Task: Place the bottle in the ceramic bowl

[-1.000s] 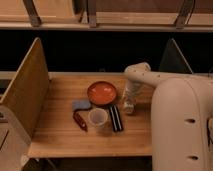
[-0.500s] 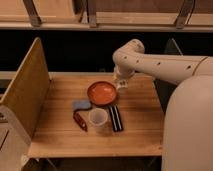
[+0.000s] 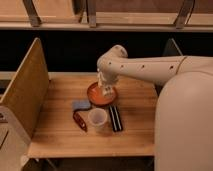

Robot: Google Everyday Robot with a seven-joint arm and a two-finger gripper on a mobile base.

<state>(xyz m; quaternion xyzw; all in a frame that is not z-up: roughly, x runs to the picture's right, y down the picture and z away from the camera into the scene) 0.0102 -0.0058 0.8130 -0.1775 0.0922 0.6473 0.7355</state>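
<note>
The ceramic bowl (image 3: 94, 96), reddish-orange inside with a dark rim, sits near the middle of the wooden table. My gripper (image 3: 106, 86) hangs right over the bowl, at the end of the white arm that reaches in from the right. It is shut on the small whitish bottle (image 3: 108, 91), which hangs over the bowl's inside, towards its right half. I cannot tell whether the bottle's base touches the bowl.
A translucent plastic cup (image 3: 97, 119) stands in front of the bowl. A blue object (image 3: 81, 104) and a dark red object (image 3: 79, 120) lie to its left, and a black flat object (image 3: 115, 118) to its right. A wooden side panel (image 3: 25, 90) bounds the table's left.
My gripper took the bottle from the table right of the bowl, lifted it and carried it left. It now holds the bottle over the bowl.
</note>
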